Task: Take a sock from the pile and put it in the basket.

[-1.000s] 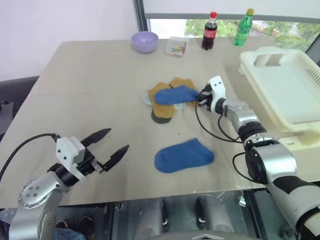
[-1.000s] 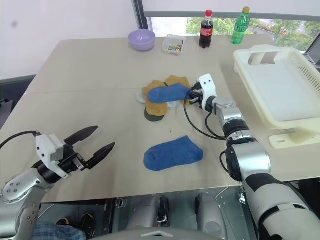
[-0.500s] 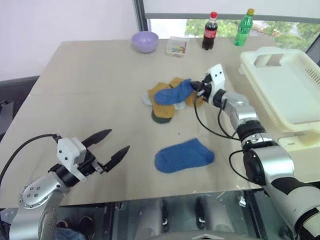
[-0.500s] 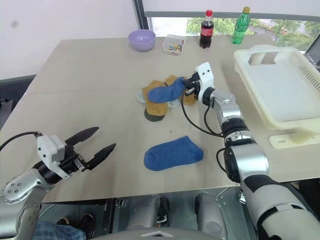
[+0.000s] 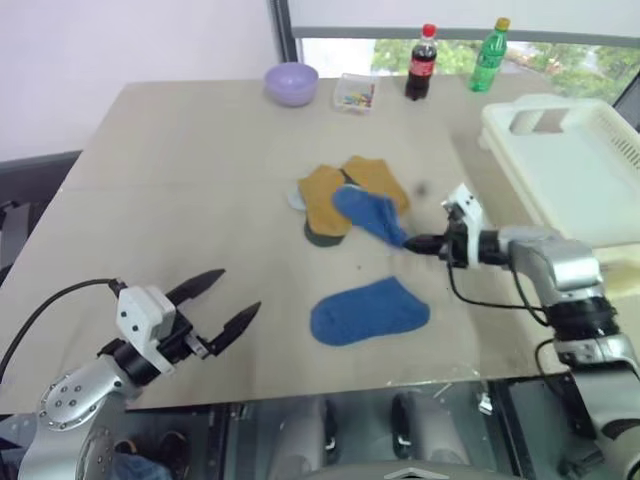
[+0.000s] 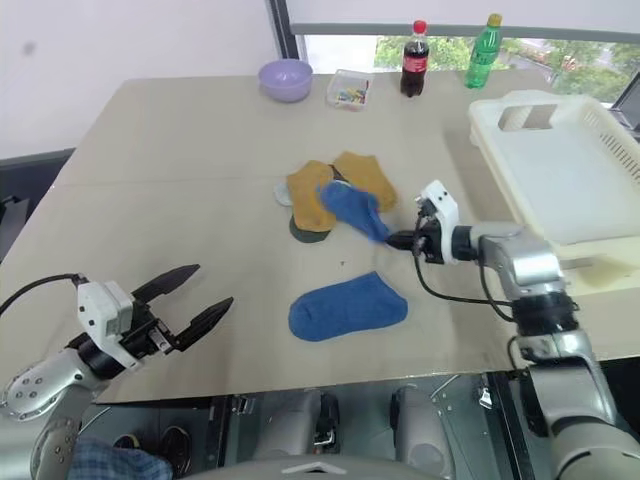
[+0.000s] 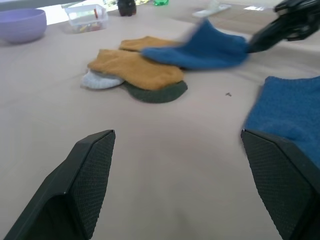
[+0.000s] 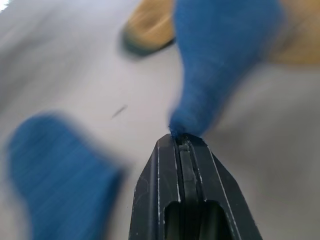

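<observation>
Royal blue fabric trails from my right gripper [image 5: 412, 242]: its two black fingers are pinched tight on the edge of a blue sock [image 5: 368, 214], which stretches back toward the pile [image 5: 335, 198] and hangs off the table between the two. In the right wrist view the fingertips meet flat together with the sock's hem caught at their tip. The pile sits mid-table: two mustard-yellow socks, a pale one peeking out on its left edge and a dark one under its near edge. The held sock's far end looks to overlap the yellow ones, though I can't tell whether it touches them.

A second blue sock [image 5: 369, 311] lies flat on the table [image 5: 180, 170], nearer to me and apart from the pile.

The basket [image 5: 570, 170] sits at the table's right edge, well apart from the gripper.

My left gripper [image 5: 220, 300] hovers over the near left part of the table, its fingers spread wide with nothing between them.
</observation>
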